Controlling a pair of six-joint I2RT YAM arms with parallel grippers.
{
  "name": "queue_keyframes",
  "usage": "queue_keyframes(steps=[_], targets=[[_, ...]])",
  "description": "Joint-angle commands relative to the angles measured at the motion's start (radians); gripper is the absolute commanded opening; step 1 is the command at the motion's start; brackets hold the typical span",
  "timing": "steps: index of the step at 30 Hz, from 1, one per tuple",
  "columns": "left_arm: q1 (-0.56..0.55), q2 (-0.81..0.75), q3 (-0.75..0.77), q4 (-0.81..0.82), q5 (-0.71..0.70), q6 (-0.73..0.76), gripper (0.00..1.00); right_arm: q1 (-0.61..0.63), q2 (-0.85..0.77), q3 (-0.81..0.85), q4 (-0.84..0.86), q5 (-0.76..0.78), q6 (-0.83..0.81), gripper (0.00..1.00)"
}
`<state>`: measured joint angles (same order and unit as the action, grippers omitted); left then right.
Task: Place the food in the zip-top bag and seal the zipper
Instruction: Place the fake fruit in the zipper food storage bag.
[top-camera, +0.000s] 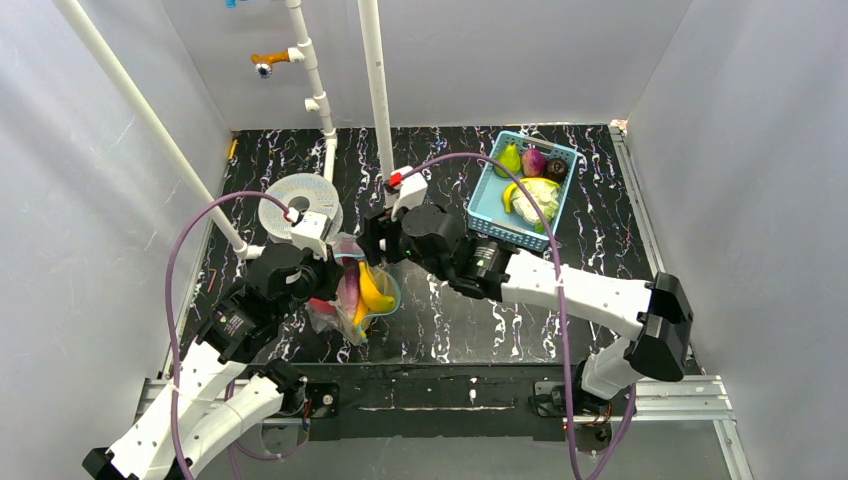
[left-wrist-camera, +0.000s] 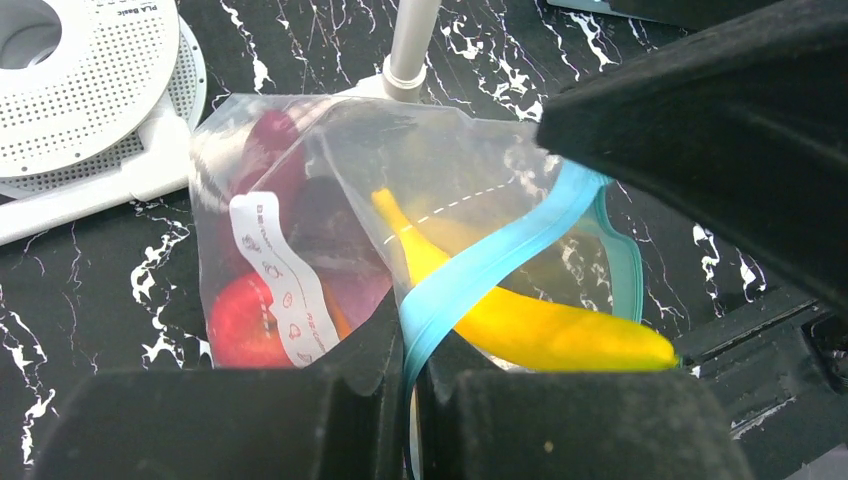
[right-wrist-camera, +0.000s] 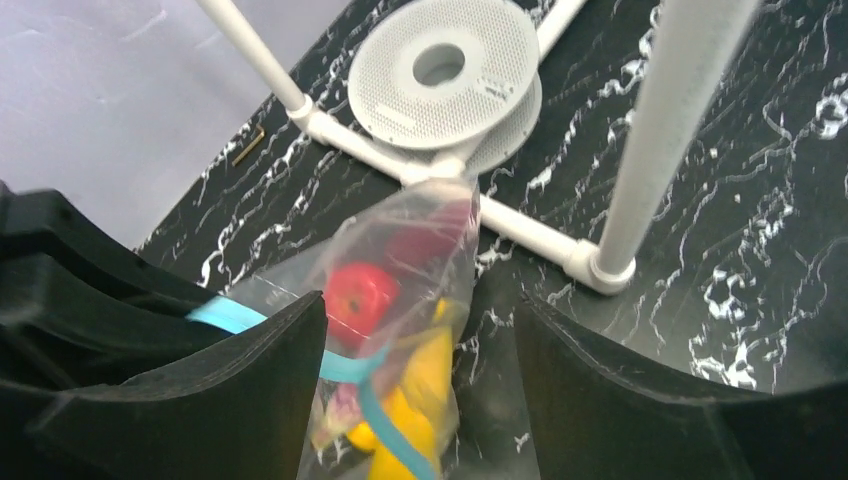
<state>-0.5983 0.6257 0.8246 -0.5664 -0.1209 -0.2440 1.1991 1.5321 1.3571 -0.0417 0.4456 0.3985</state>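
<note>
Since the zip-top bag (left-wrist-camera: 330, 160) has to be kept from slumping shut, its zipper (left-wrist-camera: 500, 255) is pinched between the pressed-together jaws of the left gripper (left-wrist-camera: 410, 400), and the pouch is left spread out just beyond them. The banana (left-wrist-camera: 540, 330) is seen lying across the mouth, its tip poking past the strip, while the red apple (left-wrist-camera: 240, 320) is tucked deeper in. The right gripper (right-wrist-camera: 420, 370) is held with jaws spread wide and nothing gripped, the bag framed in the gap ahead, probably so the banana can be nudged in. More food is left in the basket (top-camera: 484, 180), well behind those jaws, so sealing looks premature.
</note>
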Motion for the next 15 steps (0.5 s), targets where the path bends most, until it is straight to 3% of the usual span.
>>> queue_keyframes(steps=[1,7,15], targets=[[0.003,-0.014,-0.008,0.007,-0.017,0.006,0.0,-0.037,-0.08,-0.047,-0.022,-0.176,0.052,0.73],[0.003,-0.003,-0.007,0.007,-0.013,0.005,0.0,-0.054,-0.123,-0.047,-0.16,-0.477,-0.106,0.62],[0.003,0.009,-0.008,0.007,-0.018,0.006,0.0,-0.035,-0.206,-0.064,-0.327,-0.569,-0.153,0.47]])
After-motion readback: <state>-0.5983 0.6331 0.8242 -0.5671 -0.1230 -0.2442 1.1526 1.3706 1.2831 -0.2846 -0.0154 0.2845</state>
